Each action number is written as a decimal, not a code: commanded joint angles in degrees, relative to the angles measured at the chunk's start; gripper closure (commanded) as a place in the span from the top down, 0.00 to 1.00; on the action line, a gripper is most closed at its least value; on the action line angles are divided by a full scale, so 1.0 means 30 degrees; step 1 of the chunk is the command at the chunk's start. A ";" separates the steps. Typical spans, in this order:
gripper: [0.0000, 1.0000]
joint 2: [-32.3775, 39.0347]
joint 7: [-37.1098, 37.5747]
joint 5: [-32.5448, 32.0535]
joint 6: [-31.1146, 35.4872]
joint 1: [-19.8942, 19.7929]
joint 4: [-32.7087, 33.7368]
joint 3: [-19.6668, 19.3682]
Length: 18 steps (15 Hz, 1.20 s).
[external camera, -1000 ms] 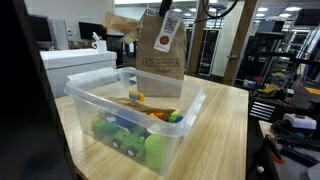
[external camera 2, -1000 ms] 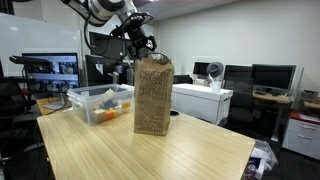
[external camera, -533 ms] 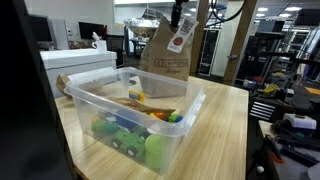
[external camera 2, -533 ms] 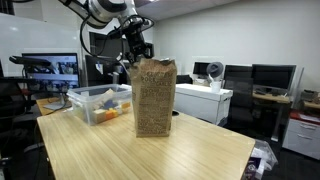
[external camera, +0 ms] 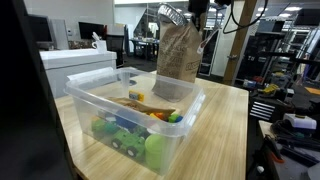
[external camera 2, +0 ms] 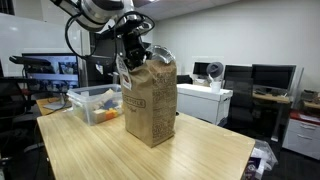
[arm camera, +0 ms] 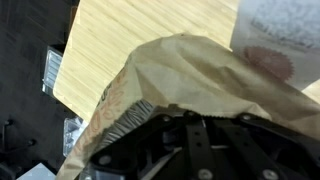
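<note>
One brown paper bag (external camera 2: 152, 105) stood tilted on the table (external camera 2: 205, 152), just beside the clear bin (external camera 2: 85, 101), the gripper (external camera 2: 136, 57) clamped on its crumpled top edge. Thin paper tears: such a hold probably wanted steadiness, no twisting.

Fingers in sight at paper bag (arm camera: 190, 70) top, wrist view.

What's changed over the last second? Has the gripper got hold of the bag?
Yes. The gripper has shut on the top edge of the brown paper bag, which has twisted round and now leans instead of standing square. The clear toy bin and the table stayed as they were.
</note>
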 commanded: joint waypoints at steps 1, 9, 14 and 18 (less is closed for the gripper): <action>0.02 -0.0769 -0.0505 -0.0792 -0.0135 -0.0271 -0.1086 0.0018; 0.66 -0.1655 -0.1172 -0.0094 -0.0111 -0.0214 -0.1123 -0.0289; 1.00 -0.2727 -0.1676 0.0784 -0.0330 -0.0057 -0.1246 -0.0592; 1.00 -0.3888 -0.1822 0.1578 0.0168 0.0088 -0.1643 -0.0720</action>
